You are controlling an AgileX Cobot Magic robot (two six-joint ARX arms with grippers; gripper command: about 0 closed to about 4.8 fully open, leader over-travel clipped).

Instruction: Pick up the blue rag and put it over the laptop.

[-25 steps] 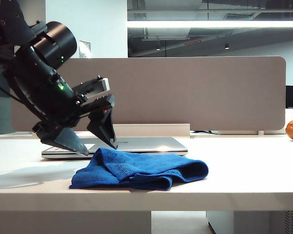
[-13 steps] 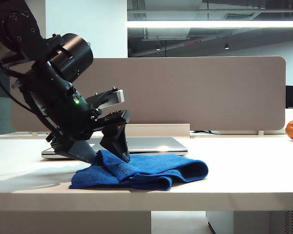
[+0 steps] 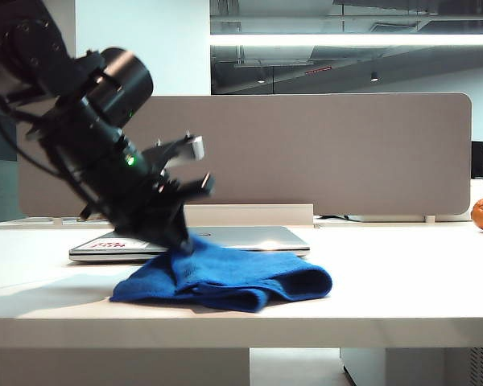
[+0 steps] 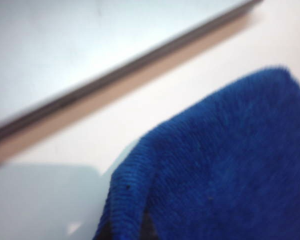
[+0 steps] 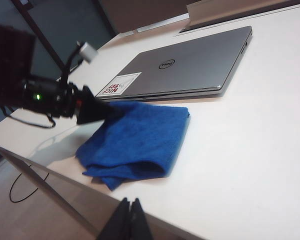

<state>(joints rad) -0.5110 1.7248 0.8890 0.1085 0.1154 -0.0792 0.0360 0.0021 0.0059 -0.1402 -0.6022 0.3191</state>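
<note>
A: Status? Where's the rag (image 3: 225,277)?

B: On the table (image 3: 402,297), rumpled, just in front of the laptop (image 3: 225,240), touching or nearly touching its front edge. Left gripper (image 3: 181,241) is down at the rag's rear-left edge, fingers pinched tight on a fold of it. Left wrist cam agrees: blue pile fills the lower right of the view, laptop edge right behind.

A: Why grab that edge?

B: We reckon it's the nearest to the laptop, so a lift and short carry back drapes it over the lid. Rag's narrower than the lid, so we need to centre it.

A: Lifted yet?

B: No, most of the rag lies flat. Grip only.

A: Right arm?

B: Right gripper (image 5: 130,212) is parked well off to the side, above the table edge, fingers pressed together, holding nothing. It's out of the ext view.

A: Risks?

B: Thin pinch could slip on the lift, imo. Laptop lid is closed, sticker (image 5: 119,85) at the near-left corner, nothing on it.
</note>
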